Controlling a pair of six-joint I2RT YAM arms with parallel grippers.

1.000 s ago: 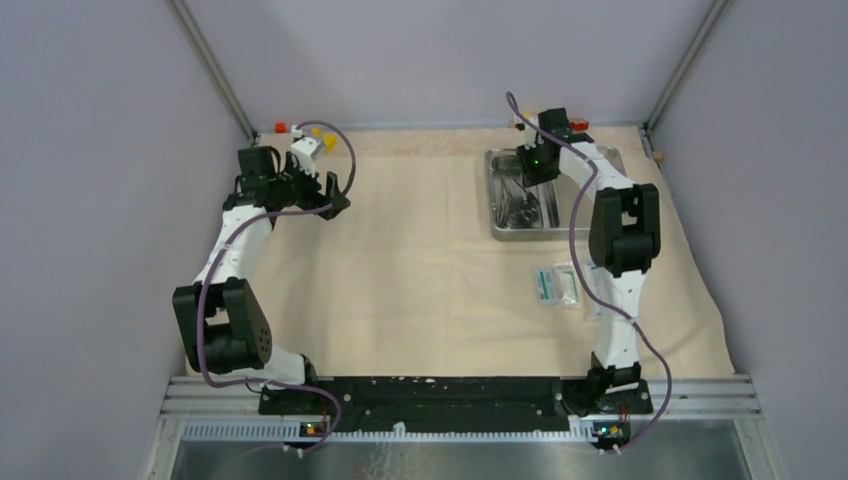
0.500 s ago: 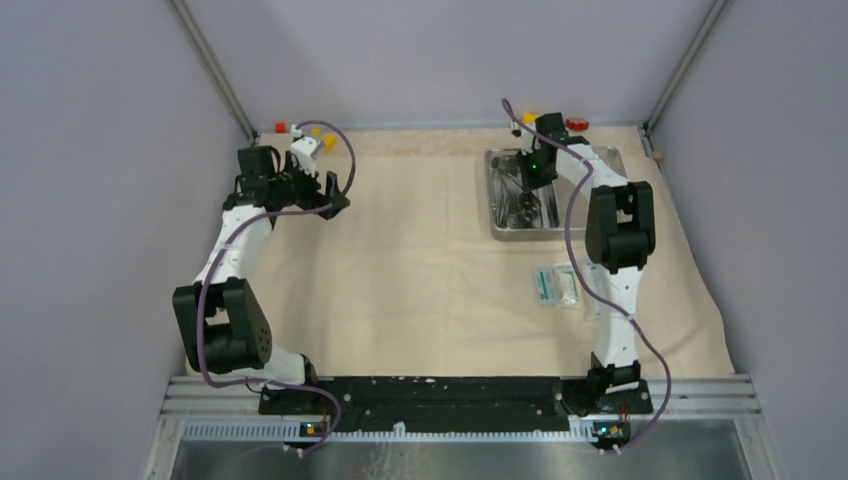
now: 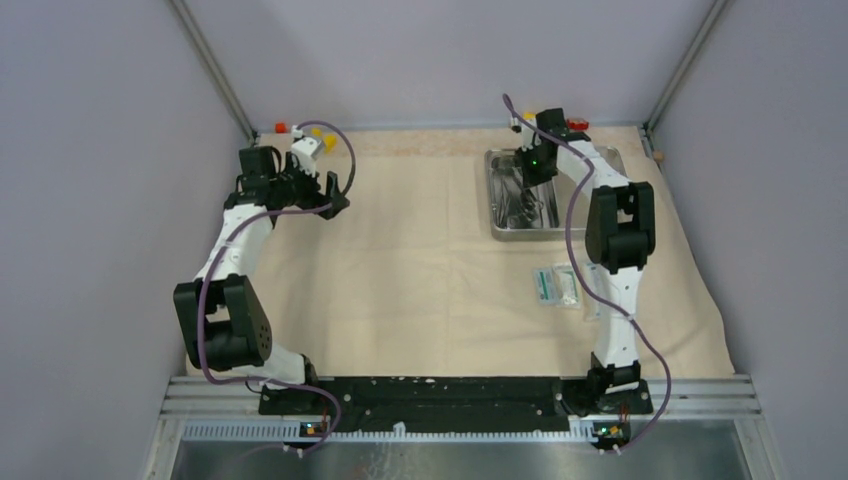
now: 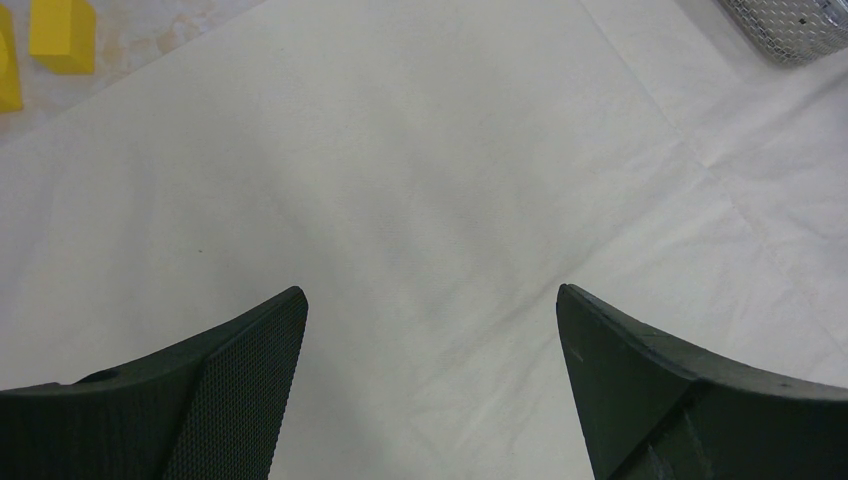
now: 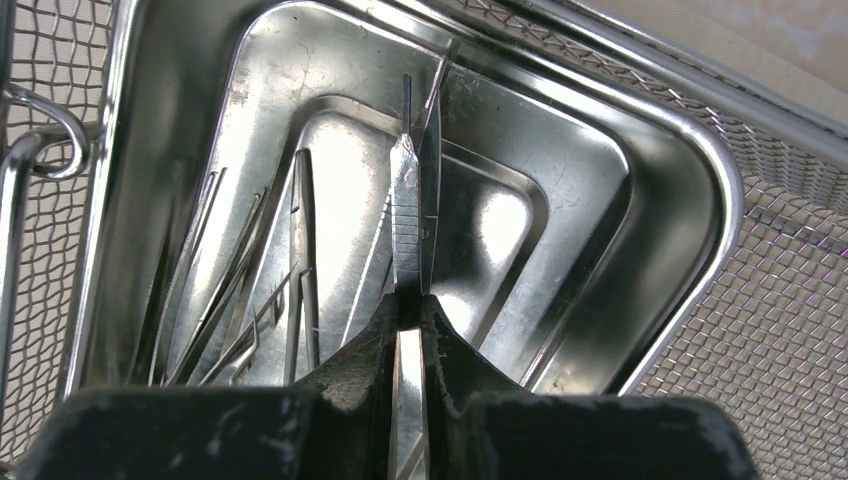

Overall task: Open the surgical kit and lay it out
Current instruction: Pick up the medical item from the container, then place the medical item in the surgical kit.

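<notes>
Left gripper (image 4: pixel 430 290) gapes wide; right gripper (image 5: pixel 411 302) (arm outstretched) pinches, seemingly, a scalpel handle.

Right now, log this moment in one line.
left gripper: open over cloth | right gripper: shut on scalpel handle in tray | packets: on cloth

The left arm (image 3: pixel 228 250) and right arm (image 3: pixel 615 320) had white links, black joint housings and looping purple cables (image 3: pixel 571 225). The left tool (image 4: pixel 430 290) had black wedge-shaped fingers (image 4: pixel 250 370), one finely mesh-textured.
</notes>
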